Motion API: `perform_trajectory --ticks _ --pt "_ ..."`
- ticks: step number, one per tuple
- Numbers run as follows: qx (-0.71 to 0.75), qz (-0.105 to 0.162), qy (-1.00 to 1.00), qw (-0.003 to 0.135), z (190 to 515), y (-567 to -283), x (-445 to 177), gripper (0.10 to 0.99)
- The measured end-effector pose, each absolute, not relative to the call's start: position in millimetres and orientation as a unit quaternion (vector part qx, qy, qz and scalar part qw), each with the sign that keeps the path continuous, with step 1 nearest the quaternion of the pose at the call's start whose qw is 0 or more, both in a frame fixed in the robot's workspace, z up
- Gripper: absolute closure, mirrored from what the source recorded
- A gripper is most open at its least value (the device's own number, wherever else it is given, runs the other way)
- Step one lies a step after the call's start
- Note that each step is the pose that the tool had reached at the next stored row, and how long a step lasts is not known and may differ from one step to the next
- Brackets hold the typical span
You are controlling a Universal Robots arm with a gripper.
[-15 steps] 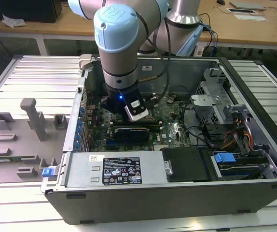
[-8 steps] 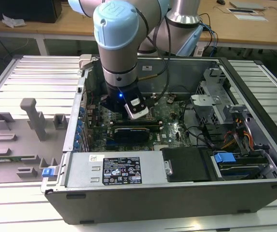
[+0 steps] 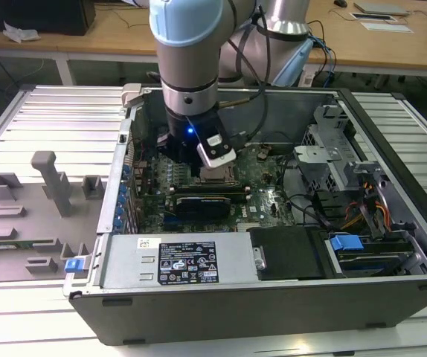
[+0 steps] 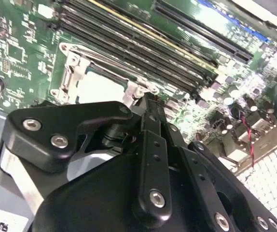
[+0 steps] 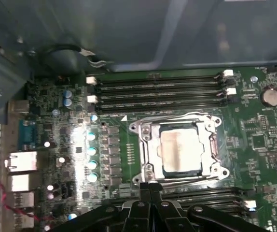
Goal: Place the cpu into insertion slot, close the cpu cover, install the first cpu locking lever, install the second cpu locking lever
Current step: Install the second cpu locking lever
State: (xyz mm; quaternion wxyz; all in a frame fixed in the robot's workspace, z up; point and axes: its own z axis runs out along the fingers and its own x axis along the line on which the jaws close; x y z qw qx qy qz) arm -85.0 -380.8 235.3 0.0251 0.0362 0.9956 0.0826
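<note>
Inspecting from the jaws outward. Found the black two-finger gripper (image 5: 150, 187) clenched, fingertips pressed together with nothing between them, poised just short of the near edge of the socket assembly. Noted directly ahead of the jaws the small flat square cpu with a dull silver-grey metal top (image 5: 179, 151), seated flat in the dark-framed square insertion slot (image 5: 182, 173). Noted the thin silver-grey metal cpu cover (image 5: 148, 145), a frame plate with a square window, lying down around the chip and not raised.

Judged placement and cover closing as done. Judged a locking-lever step as the one in hand, given shut tips at the frame's near edge. Could not tell whether the thin wire lever (image 5: 174, 116) on the far side is latched or free.

Judged the next move as calling for a short, controlled push along the frame's edge, with tips kept off the chip's top and off the green circuit board (image 5: 254, 140).

Clearance:
- Long black memory slots (image 5: 158, 94) in one bank beyond the socket, and another bank close beside the jaws.
- Row of silver-topped capacitors (image 5: 91, 150) off to one side.
- Grey metal case wall (image 5: 129, 29) rising well beyond.
- Room judged tight sideways, free upward.
</note>
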Motion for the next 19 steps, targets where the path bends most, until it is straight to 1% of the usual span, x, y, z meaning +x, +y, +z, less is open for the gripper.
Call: perform_trajectory --ticks 2,6,9,12,19 --pt "0.037 0.082 0.996 0.021 235.3 -380.8 -72.9 0.98" --pt "0.037 0.082 0.996 0.018 235.1 -379.8 -52.3 0.98" --pt "0.037 0.082 0.996 0.018 235.0 -375.3 -45.1 0.98" --pt "0.037 0.082 0.996 0.018 235.0 -362.3 -44.5 0.98" --pt "0.037 0.077 0.996 0.018 241.3 -355.5 -44.4 0.98"
